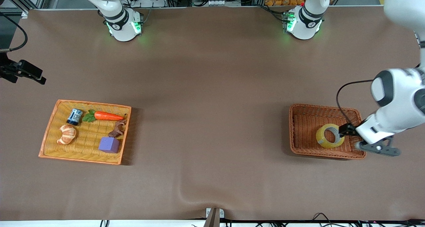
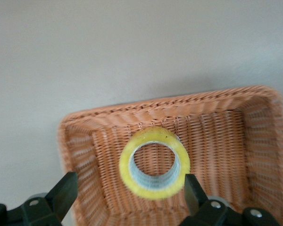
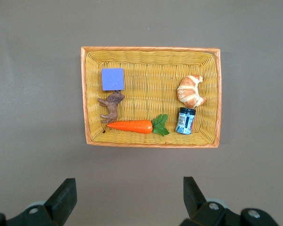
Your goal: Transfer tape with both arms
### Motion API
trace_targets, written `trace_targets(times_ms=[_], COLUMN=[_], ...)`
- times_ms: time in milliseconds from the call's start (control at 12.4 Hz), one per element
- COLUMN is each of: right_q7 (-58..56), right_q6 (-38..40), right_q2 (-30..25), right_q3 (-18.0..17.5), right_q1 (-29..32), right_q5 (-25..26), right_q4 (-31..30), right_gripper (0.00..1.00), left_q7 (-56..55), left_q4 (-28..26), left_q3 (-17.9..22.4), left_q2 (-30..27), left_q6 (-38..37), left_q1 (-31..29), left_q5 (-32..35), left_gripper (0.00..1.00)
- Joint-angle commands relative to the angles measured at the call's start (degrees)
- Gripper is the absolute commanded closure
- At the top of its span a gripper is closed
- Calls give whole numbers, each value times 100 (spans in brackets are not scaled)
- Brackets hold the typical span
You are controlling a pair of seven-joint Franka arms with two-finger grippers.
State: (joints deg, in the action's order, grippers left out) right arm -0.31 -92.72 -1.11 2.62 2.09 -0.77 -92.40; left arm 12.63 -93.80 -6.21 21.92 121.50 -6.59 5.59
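The tape (image 1: 322,138), a yellowish translucent ring with a grey core, stands tilted in the brown wicker basket (image 1: 290,127) at the left arm's end of the table. My left gripper (image 1: 344,130) is high above the basket and the roll. In the left wrist view the tape (image 2: 151,189) lies well below the open left gripper (image 2: 128,193), with one fingertip (image 2: 192,189) seemingly close to its edge. My right gripper (image 3: 127,193) is open and empty, high over bare table beside the yellow tray (image 3: 151,48). It shows at the left edge of the front view.
The yellow wicker tray (image 1: 86,103) at the right arm's end holds a carrot (image 1: 108,115), a croissant (image 1: 67,134), a purple cube (image 1: 109,144), a blue can (image 1: 75,116) and a brown figure (image 1: 119,128). Brown cloth covers the table between the two baskets.
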Motion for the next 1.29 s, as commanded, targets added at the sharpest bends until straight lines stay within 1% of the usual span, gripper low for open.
trace_targets(times_ms=[0, 81, 242, 404, 484, 565, 646, 727, 807, 969, 1050, 1130, 1211], right_q7=[102, 93, 93, 93, 93, 93, 93, 93, 93, 93, 93, 102, 102], right_q6=[17, 8, -1, -1, -1, 8, 8, 25, 34, 43, 43, 26, 26], right_q2=[40, 40, 40, 40, 40, 40, 40, 40, 40, 40, 40, 40, 40], right_q3=[-7, -7, 2, 2, 2, 2, 2, 2, 2, 2, 2, 2, 2], right_q1=[-16, -16, -7, -7, -7, -7, -16, -16, -7, 2, -7, -7, -7], right_q5=[-2, -2, 6, -2, -2, -2, -2, -2, -2, -2, -2, -2, -2], right_q4=[90, 90, 99, 91, 90, 90, 99, 99, 99, 99, 99, 91, 99], right_gripper=[0, 0, 0, 0, 0, 0, 0, 0, 0, 0, 0, 0, 0], left_q7=[29, 29, -14, -15, -75, -389, -784, -866, -954, -1156, -1314, -1385, -1403], left_q4=[316, 536, 993, 1144, 1171, 1101, 1057, 1022, 934, 584, 382, 319, 327], left_q3=[-152, -153, -161, -197, -179, -162, -161, -196, -318, -346, -276, -128, -92], left_q2=[-600, -688, -689, -812, -1056, -1293, -1435, -1567, -1699, -2076, -2226, -2297, -2298], left_q6=[-739, -1150, -1855, -2225, -2331, -2480, -2673, -2797, -2885, -2886, -2869, -2877, -2877], left_q1=[-18, -9, 9, -18, -9, -9, -9, -9, -35, 43, 235, 429, 491], left_q5=[100, 100, 109, 12, -49, -241, -286, -287, -296, -304, -304, -278, -278], left_gripper=[0, 0, 0, 0, 0, 0, 0, 0, 0, 0, 0, 0, 0])
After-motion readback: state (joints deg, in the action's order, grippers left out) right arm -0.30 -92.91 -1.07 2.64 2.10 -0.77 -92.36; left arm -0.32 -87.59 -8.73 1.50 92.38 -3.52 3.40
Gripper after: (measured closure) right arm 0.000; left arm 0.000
